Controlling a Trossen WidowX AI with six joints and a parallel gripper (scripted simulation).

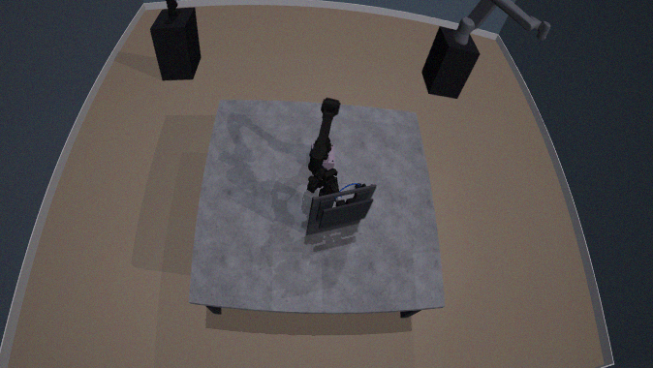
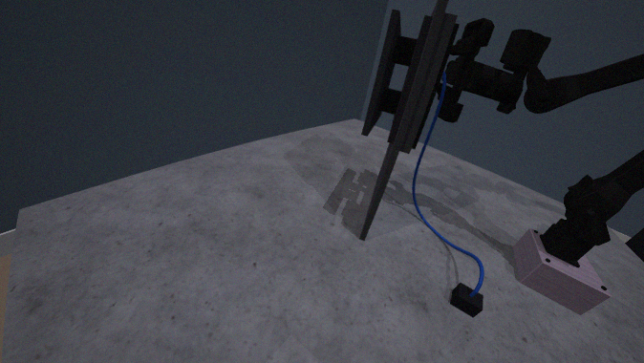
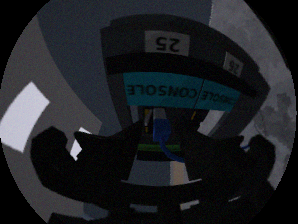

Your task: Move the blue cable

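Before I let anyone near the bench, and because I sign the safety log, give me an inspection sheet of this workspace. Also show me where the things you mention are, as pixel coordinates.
Surface: grey mottled table [image 1: 262, 271] [image 2: 191, 287], shadows across it.
Job's things: dark upright panel [image 1: 346, 214] [image 2: 382, 191]; blue plug [image 3: 161, 129] below a CONSOLE label [image 3: 162, 90].
Clutter: nothing seen.
Gripper: the gripper [image 3: 158, 123] is partly open, fingers on either side of the plug; contact cannot be told.
Cables: blue cable [image 1: 350, 186] [image 2: 415, 186] [image 3: 172, 156] hangs in a curve to a small black block [image 2: 466, 300].
Surroundings: two black pedestals [image 1: 176, 53] [image 1: 448, 68] beyond the table, each carrying an arm.
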